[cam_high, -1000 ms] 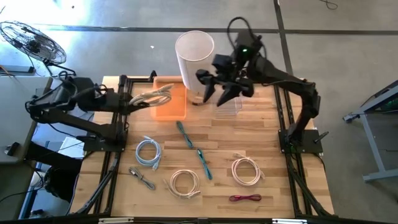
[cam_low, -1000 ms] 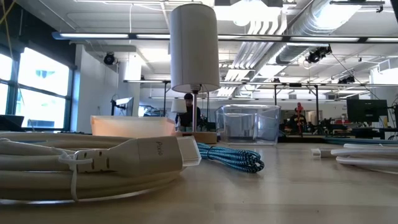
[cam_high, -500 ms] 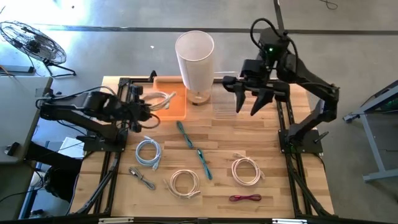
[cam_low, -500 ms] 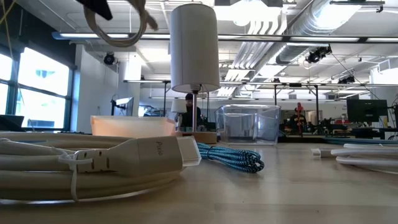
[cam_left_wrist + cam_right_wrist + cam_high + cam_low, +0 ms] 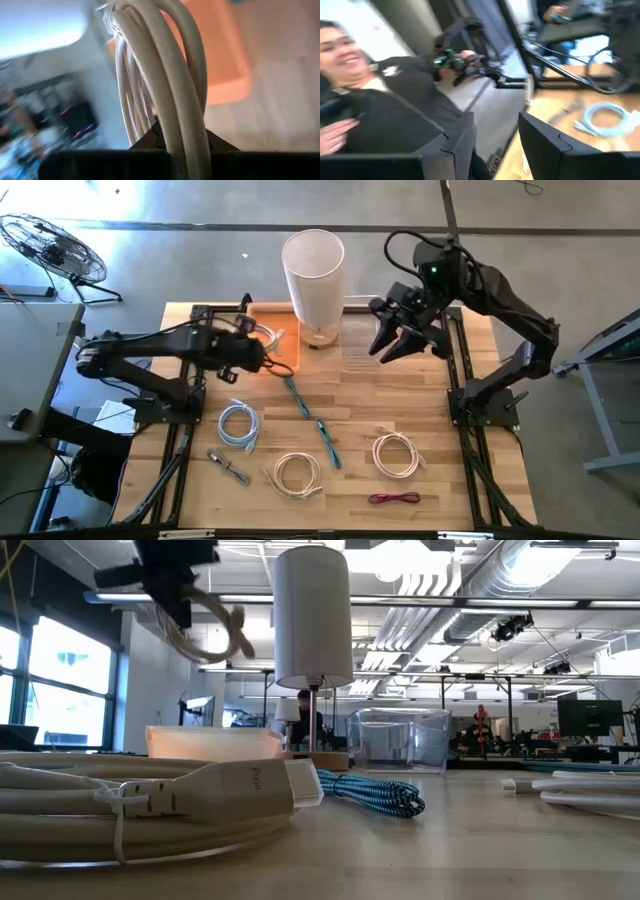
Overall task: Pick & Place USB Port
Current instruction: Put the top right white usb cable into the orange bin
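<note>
my left pincer (image 5: pixel 252 352) clamped on white cable coil (image 5: pixel 262 336) over orange tray (image 5: pixel 284 356), lamp (image 5: pixel 313 275) just beside, right pincer (image 5: pixel 393 345) parted, empty, past lamp near clear box (image 5: pixel 362 350)

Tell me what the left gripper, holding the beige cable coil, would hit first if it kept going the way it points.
Probably the orange tray: the left gripper, shut on the beige cable coil, points across it toward the white cylindrical lamp. Height above the tray is unclear.

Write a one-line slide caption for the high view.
Left gripper carries a coiled beige cable above the orange tray; right gripper hangs open near the clear container.
</note>
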`<state>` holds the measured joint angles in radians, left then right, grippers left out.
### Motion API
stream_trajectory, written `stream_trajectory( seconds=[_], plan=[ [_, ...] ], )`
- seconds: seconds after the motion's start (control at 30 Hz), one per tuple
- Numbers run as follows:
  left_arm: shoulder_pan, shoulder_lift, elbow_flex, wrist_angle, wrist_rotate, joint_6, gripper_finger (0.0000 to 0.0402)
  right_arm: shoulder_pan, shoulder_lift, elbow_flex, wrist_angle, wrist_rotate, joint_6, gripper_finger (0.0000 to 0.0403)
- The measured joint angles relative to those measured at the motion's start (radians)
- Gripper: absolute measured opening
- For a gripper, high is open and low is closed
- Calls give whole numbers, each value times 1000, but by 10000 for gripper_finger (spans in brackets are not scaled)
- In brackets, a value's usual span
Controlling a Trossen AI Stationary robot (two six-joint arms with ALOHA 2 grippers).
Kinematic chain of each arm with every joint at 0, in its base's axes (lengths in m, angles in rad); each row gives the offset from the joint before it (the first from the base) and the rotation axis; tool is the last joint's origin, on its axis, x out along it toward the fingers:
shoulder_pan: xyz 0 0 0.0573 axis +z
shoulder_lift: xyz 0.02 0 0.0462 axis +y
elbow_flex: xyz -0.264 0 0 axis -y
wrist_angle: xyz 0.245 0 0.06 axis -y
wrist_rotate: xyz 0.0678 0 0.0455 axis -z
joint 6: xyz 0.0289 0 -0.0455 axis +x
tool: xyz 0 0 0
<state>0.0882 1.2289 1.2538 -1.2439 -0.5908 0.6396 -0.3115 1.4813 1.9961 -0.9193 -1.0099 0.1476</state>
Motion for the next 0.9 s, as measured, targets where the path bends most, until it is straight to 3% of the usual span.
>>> stream_trajectory(
  seconds=[0.1,0.37,0.67,0.9],
  plan=[
    [75,33,-5,23,93,93,3,0,-18,0,-38,50,9,145],
    [184,59,-7,68,155,243,3,59,-77,0,-63,119,58,145],
    [262,66,-7,116,238,282,3,136,-150,0,-119,293,59,145],
    [294,78,-8,139,245,334,3,207,-195,0,-161,444,55,144]
  ],
)
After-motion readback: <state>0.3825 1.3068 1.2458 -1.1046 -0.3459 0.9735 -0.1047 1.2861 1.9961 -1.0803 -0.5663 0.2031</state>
